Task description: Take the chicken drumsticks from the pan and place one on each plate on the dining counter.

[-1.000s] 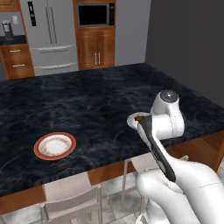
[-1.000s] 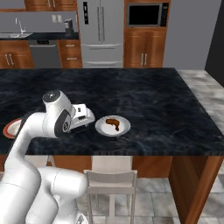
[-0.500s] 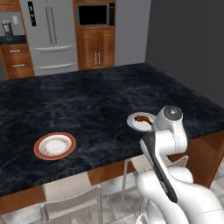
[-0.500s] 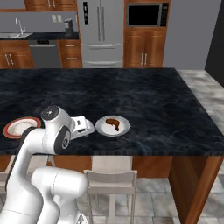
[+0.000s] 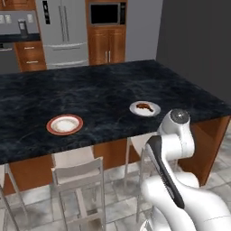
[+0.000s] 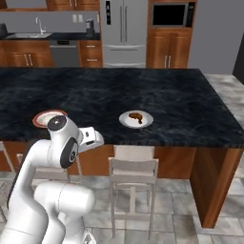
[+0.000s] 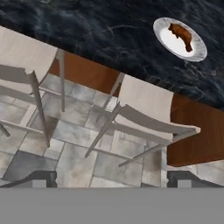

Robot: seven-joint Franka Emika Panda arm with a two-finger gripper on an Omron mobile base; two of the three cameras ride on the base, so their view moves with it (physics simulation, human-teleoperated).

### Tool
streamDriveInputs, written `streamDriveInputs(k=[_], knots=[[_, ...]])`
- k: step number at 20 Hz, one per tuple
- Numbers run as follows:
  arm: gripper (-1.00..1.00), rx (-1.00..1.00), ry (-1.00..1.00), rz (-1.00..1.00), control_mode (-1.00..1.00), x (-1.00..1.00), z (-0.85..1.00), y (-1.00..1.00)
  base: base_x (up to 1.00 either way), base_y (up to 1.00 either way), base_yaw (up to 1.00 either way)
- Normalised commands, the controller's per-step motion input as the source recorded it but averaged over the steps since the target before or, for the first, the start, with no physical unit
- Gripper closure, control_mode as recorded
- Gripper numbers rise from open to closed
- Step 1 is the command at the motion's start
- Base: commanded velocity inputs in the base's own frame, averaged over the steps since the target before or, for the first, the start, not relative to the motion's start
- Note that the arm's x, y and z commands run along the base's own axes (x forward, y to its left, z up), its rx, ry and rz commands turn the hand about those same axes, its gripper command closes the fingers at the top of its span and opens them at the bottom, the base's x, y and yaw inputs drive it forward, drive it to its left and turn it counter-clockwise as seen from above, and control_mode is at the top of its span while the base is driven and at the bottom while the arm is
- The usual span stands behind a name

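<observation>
Fingers (image 7: 112, 177) apart, empty, off the surface (image 5: 103, 85) edge over the chairs (image 7: 144, 109). Dark drumstick (image 6: 137, 117) on grey plate (image 6: 125, 121); red-rim plate (image 5: 50, 128) bare at 9 o'clock. Risk: arm clips a chair swinging away.

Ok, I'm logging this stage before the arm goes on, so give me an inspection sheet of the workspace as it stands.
Surface: dining counter, black veined marble top on a wooden base.
Job's things: reddish-brown drumstick lies on the plain white plate; the orange-rimmed plate holds no drumstick.
Clutter: nothing seen on the counter.
Grippers: pincer open, nothing between its tips, above the floor and chairs.
Cables: nothing seen.
Surroundings: pale chairs at the counter's near edge; fridge, microwave and wooden cabinets at the back.
</observation>
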Motion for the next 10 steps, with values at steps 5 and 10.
streamDriveInputs(k=[5,10], knots=[[-1.0,0.0,0.0,0.0,1.0,0.0,0.0,0.0,-0.2,1.0,0.03],[-1.0,0.0,0.0,0.0,1.0,0.0,0.0,0.0,-0.11,1.0,0.04]])
